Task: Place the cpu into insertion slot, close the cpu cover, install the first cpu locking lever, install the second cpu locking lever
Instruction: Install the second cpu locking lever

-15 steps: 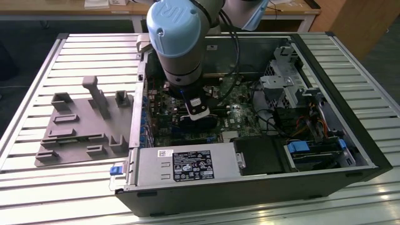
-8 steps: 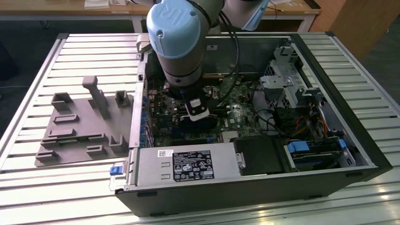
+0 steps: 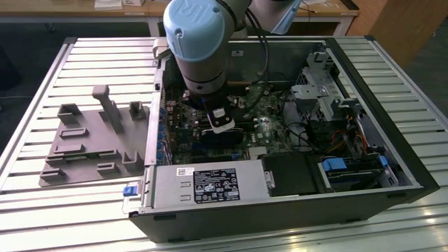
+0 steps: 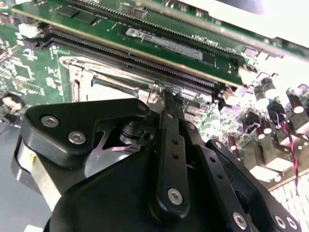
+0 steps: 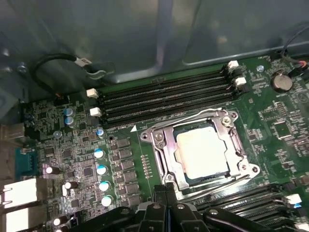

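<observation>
1. Your cpu sits in the insertion slot, with the cpu cover closed around it.
2. Your gripper hovers at the socket's edge, fingers pressed together, holding nothing (black linkage blocks part).
3. Memory slots flank the socket.

- The cpu has a pale, smooth metal top with a dull satin sheen.
- The cpu cover is bright, shiny metal, catching glare.
- The gripper is matt black, with shiny metal screw heads.
- The motherboard is glossy green.
- The tabletop is ribbed, brushed light metal.
- The fixture block looks like matt grey plastic.
- The computer case is matt black outside.
</observation>
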Tool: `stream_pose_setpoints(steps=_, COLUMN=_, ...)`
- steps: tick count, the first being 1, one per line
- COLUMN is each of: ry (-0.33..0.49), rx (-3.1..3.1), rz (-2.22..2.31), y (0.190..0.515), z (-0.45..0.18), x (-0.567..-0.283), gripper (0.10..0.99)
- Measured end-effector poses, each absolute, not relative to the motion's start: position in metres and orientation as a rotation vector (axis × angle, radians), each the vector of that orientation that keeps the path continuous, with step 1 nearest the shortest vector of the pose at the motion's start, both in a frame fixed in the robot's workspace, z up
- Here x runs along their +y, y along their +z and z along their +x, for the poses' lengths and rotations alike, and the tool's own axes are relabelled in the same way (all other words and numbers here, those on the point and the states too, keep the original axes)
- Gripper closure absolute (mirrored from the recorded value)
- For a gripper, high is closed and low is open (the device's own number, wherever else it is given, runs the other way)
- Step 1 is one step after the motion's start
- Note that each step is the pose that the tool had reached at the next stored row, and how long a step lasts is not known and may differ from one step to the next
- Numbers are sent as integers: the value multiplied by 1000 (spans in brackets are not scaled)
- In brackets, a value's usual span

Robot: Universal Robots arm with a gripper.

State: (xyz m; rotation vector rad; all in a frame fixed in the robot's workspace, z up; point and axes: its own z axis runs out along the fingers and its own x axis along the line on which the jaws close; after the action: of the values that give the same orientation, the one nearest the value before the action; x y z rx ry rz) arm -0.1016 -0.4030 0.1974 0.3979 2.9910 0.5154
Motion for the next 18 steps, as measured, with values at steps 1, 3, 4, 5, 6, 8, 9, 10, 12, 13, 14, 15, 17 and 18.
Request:
stream_pose_setpoints(steps=1, ry=515, rx=2991, rz=398, y=200, z=-102, x=-403, gripper=984)
stream_pose_setpoints(steps=3, ry=513, rx=2991, rz=398, y=204, z=-102, x=-403, gripper=984)
stream_pose_setpoints(steps=4, ry=509, rx=2991, rz=398, y=206, z=-102, x=-403, gripper=984)
stream_pose_setpoints(steps=5, ry=504, rx=2991, rz=398, y=207, z=-102, x=-403, gripper=984)
stream_pose_setpoints(steps=6, ry=496, rx=2992, rz=398, y=209, z=-102, x=-403, gripper=984)
stream_pose_setpoints(steps=8, ry=459, rx=2993, rz=402, y=211, z=-100, x=-403, gripper=984)
stream_pose_setpoints(steps=9, ry=452, rx=2993, rz=404, y=211, z=-98, x=-403, gripper=984)
stream_pose_setpoints(steps=10, ry=449, rx=2993, rz=406, y=211, z=-97, x=-403, gripper=984)
stream_pose_setpoints(steps=12, ry=448, rx=2992, rz=409, y=211, z=-93, x=-403, gripper=984)
stream_pose_setpoints(steps=13, ry=447, rx=2992, rz=410, y=211, z=-90, x=-403, gripper=984)
stream_pose_setpoints(steps=14, ry=447, rx=2992, rz=411, y=211, z=-87, x=-403, gripper=984)
stream_pose_setpoints(steps=15, ry=447, rx=2992, rz=411, y=211, z=-85, x=-403, gripper=984)
stream_pose_setpoints(steps=17, ry=447, rx=2992, rz=411, y=211, z=-79, x=-403, gripper=984)
stream_pose_setpoints(steps=18, ry=447, rx=2992, rz=412, y=211, z=-76, x=-403, gripper=984)
